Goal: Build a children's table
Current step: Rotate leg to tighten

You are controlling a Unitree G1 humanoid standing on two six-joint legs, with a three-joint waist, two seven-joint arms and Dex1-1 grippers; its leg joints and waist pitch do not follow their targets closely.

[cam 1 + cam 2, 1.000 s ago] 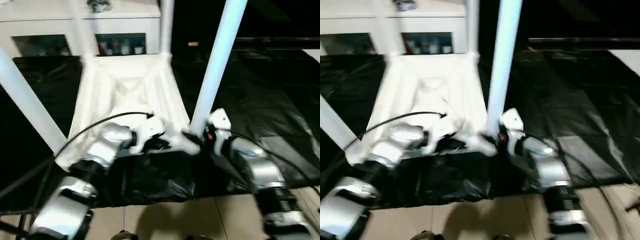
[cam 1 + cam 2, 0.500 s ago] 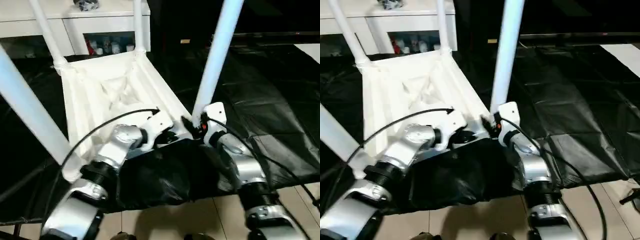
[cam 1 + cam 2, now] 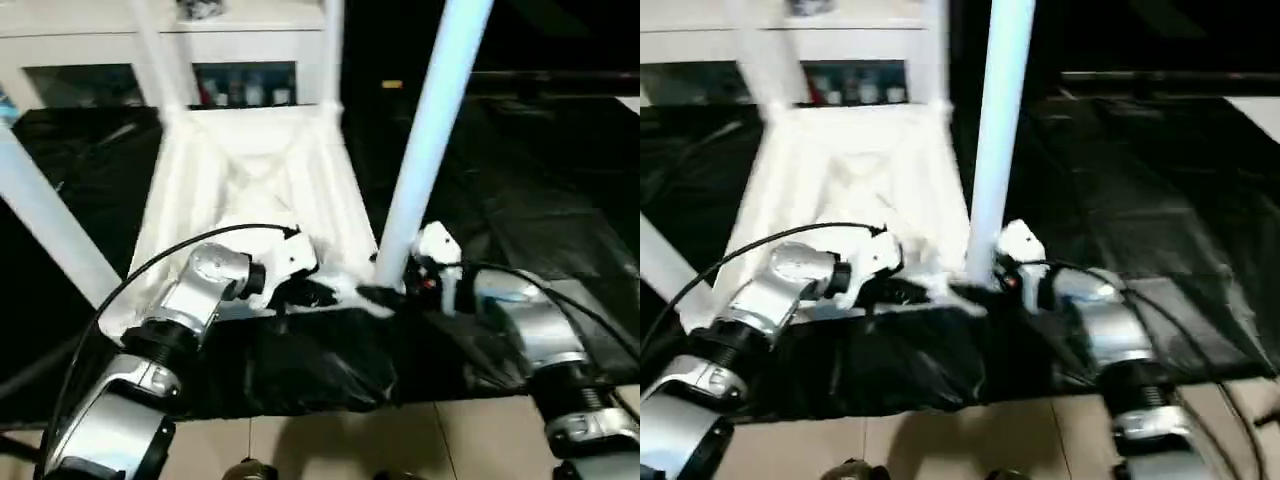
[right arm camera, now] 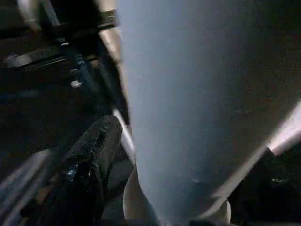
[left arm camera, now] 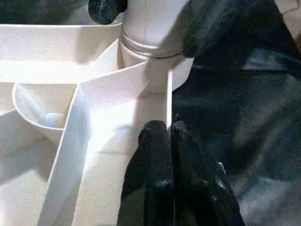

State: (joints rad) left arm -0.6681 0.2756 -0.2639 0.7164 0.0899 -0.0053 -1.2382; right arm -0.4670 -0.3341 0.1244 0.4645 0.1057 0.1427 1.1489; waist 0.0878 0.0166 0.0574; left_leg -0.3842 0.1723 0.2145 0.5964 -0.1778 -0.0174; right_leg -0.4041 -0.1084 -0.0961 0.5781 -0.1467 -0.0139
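Note:
The children's table lies upside down on the black work table, its ribbed white tabletop (image 3: 250, 170) facing up. White legs stand in its corner sockets, and the near right leg (image 3: 430, 150) is the closest. My left gripper (image 3: 318, 293) is shut on the tabletop's thin near rim, beside that leg's socket (image 5: 150, 42). In the left wrist view its fingertips (image 5: 157, 136) pinch the rim. My right gripper (image 3: 395, 290) is at the base of the near right leg (image 4: 188, 84). Its black fingers (image 4: 94, 150) stand open on either side of the tube.
A black sheet (image 3: 520, 180) covers the work table and bunches up at the front edge (image 3: 310, 360). Behind the table stands a white glass-door cabinet (image 3: 110, 80). Tiled floor (image 3: 400, 440) shows below the front edge. Cables run over both forearms.
The whole picture has swung and tilted, so the camera moved. Both grippers stay at the near right corner. My right forearm sits a little lower and further right.

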